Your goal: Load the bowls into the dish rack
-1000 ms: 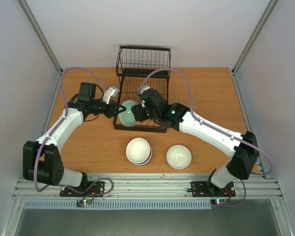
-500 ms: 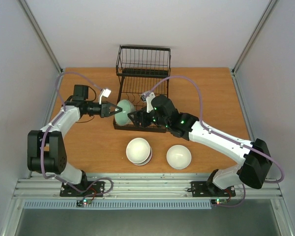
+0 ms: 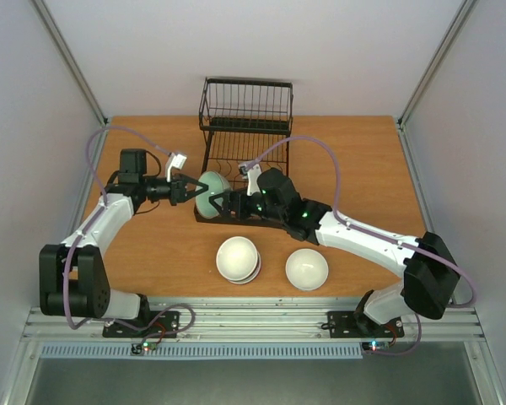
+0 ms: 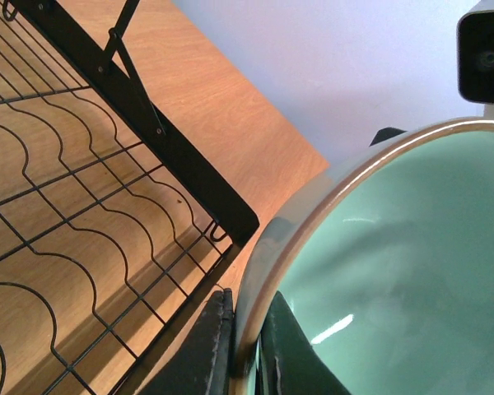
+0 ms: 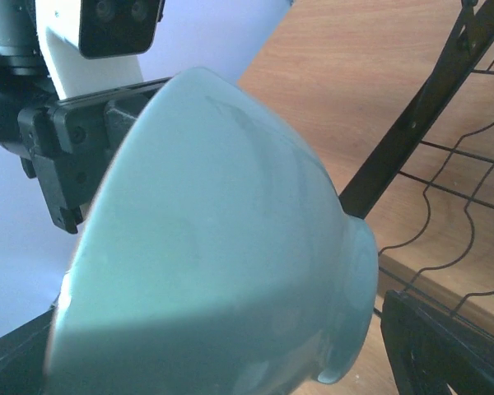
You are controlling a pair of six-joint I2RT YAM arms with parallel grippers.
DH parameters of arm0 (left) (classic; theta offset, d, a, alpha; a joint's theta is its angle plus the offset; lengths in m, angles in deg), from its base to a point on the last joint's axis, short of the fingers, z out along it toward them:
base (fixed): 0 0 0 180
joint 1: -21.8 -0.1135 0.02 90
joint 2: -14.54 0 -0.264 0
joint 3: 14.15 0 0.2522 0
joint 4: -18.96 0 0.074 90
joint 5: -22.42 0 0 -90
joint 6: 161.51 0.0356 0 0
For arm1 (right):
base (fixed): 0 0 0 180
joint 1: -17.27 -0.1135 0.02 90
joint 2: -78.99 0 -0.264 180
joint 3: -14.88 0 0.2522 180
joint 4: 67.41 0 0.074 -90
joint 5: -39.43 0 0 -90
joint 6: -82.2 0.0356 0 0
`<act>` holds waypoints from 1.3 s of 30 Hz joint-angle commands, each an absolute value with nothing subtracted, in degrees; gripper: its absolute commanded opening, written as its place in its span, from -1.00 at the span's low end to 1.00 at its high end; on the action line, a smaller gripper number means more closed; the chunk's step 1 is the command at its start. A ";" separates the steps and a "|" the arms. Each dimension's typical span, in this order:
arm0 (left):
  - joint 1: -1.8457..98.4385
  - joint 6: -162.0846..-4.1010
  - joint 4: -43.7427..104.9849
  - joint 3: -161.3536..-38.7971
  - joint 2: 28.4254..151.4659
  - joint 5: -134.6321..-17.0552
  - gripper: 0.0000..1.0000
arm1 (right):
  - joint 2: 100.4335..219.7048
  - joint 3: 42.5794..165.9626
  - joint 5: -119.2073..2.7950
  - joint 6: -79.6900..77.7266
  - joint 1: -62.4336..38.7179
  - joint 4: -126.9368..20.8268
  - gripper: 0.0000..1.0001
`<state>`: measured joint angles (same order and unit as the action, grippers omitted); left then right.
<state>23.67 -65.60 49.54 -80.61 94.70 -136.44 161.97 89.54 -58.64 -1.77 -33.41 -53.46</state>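
At the left front corner of the dish rack (image 3: pixel 245 108), the left gripper (image 3: pixel 190 191) is clamped on the rim of a mint-green bowl (image 3: pixel 211 191) and holds it tipped on edge, above the rack's low tray. The bowl's opening faces left, away from the rack.

Right of the bowl, over the tray's front edge, the right gripper (image 3: pixel 228 205) stands wide open. It has 1 finger on each side of the bowl and grips nothing.

In front of the rack, well apart from it on the wooden table (image 3: pixel 152 245), sit a stack of white bowls (image 3: pixel 238 258) and, to its right, 1 single white bowl (image 3: pixel 306 268).

Only the top view shows these white bowls and the rack's tall basket at the far end. The left wrist view shows the bowl's glossy green inside and the pale rim (image 4: pixel 313 210) pinched between 2 dark fingers, with the tray's wavy wires beside it. The right wrist view alone shows the bowl's pale outside and its foot ring (image 5: pixel 356 317), which lies clear of the finger at the lower right.
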 commanded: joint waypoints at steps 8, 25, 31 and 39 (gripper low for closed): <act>23.70 -68.77 43.27 -80.35 93.05 -140.24 -0.99 | 164.70 88.14 -61.73 3.21 -33.09 -60.64 -0.41; 23.64 -68.96 43.50 -80.44 93.68 -140.70 -0.99 | 162.17 87.69 -63.05 -1.87 -33.18 -60.30 0.59; 22.87 -68.16 45.50 -81.90 97.25 -148.78 -0.99 | 159.51 83.36 -65.21 -1.56 -33.22 -65.80 0.97; 22.85 -66.79 45.79 -81.43 96.77 -150.04 -0.99 | 157.35 82.54 -62.43 -0.26 -33.66 -63.05 0.97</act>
<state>22.20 -66.74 46.48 -80.09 98.63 -141.95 159.21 83.14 -63.43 -0.33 -33.14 -62.64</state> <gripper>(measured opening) 0.085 0.985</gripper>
